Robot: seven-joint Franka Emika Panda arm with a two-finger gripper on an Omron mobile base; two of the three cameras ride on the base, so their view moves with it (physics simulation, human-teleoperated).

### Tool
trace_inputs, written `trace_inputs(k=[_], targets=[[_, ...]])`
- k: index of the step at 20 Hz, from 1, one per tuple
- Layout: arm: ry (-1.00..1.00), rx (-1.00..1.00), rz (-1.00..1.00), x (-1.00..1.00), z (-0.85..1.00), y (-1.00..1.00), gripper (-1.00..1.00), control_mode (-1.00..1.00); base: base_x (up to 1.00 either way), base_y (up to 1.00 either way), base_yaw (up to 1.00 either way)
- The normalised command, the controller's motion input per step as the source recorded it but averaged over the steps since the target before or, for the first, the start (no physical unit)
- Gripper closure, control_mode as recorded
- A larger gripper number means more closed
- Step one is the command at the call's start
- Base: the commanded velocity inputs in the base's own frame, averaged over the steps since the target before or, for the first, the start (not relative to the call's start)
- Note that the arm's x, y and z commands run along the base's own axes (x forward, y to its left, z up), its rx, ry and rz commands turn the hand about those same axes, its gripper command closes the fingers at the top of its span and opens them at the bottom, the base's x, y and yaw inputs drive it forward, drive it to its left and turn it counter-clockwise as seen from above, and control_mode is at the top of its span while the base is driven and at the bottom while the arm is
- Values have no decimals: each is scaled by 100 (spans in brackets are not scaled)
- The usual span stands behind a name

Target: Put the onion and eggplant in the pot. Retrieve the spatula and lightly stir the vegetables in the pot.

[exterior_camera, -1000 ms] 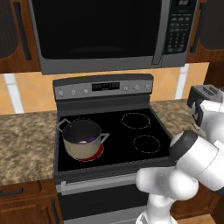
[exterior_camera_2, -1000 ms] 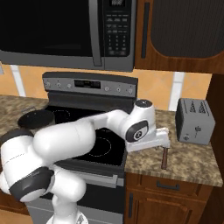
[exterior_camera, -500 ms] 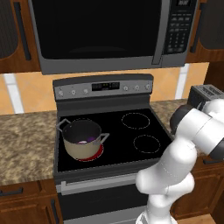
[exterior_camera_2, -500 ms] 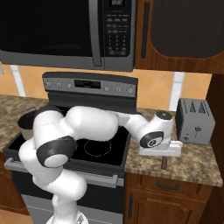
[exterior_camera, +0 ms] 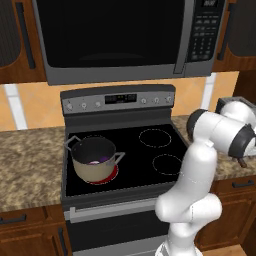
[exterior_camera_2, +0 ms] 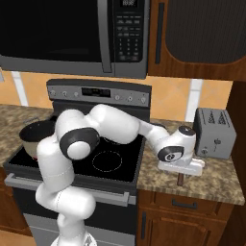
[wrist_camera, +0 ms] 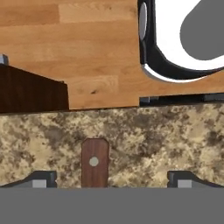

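Hovering low over the speckled granite counter [wrist_camera: 144, 131] with its fingers spread wide, the gripper [wrist_camera: 109, 179] brackets the spatula [wrist_camera: 95, 162], whose flat brown wooden handle end with a pale rivet lies on the counter between the two fingertips, nearer the left one, untouched.

A round beige-sided cooking pot [exterior_camera: 93, 164] with a dark inside and grey loop handles is seen over a glowing red ring on the glossy black stovetop [exterior_camera: 150, 152]. Dark purple is visible inside the pot. The speckled brown-and-tan granite surface [wrist_camera: 144, 144] is mottled throughout. A reddish-brown wooden spatula handle [wrist_camera: 95, 162] is marked by a pale grey rivet. The boxy toaster [exterior_camera_2: 214, 132] is coloured grey.
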Motion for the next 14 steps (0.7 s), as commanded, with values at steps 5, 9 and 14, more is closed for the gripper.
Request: trace_inputs(k=[5, 9, 14], targets=[[0, 0, -6, 3, -47, -7, -100, -100, 0, 0, 0], [0, 0, 0, 0, -30, -13, -100, -100, 0, 0, 0], [0, 0, 0, 2, -24, -6, -100, -100, 0, 0, 0]])
